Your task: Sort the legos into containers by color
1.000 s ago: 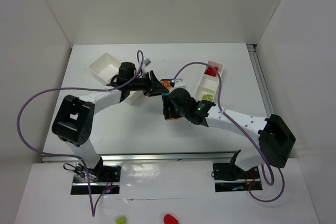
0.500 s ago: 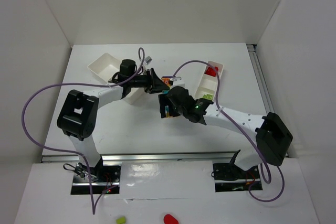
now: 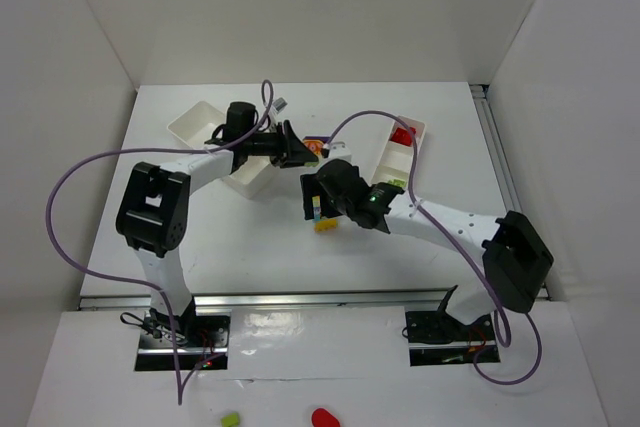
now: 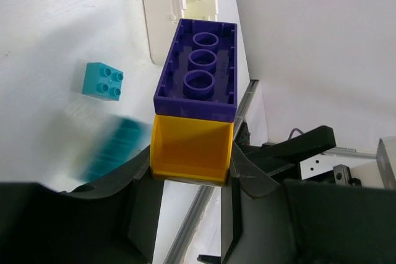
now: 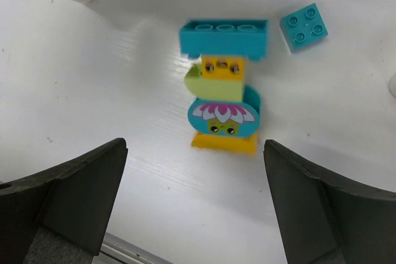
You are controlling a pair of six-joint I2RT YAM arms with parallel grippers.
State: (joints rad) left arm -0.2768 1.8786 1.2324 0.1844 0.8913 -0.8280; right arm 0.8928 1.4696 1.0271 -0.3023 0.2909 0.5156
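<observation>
Well, my left tool [image 4: 192, 174] is clamped on a yellow-orange brick [image 4: 190, 149]. A purple brick [image 4: 199, 66] is stuck to the brick's far end, its hollow side towards the wrist camera. Both are held off the table [image 4: 55, 23], above the open table between the trays. A small cyan brick [image 4: 103, 81] lies loose on the table just to the side.

My right tool [image 5: 195, 177] is spread wide with nothing between its fingers [image 5: 68, 196]. Beyond them a stack of legos [image 5: 224, 91] is falling towards the table, just let go: a long cyan piece, a small orange one, a lime one, a round cyan flower piece and an orange base. The small cyan brick sits just beside the long piece, not touching it. A tray corner shows in the upper left of that view.

From above, the right wrist covers most of the stack and only its yellow end and a blue and yellow strip between the fingers show. The two tools are close together mid-table, between the wider tray [image 3: 192, 122] and the narrower tray [image 3: 420, 132]. Only this view shows the narrow tray's contents: a red lego [image 3: 402, 135] at the far end and a lime lego [image 3: 397, 185] nearer me. A purple cable [image 3: 375, 117] arcs over that tray.
</observation>
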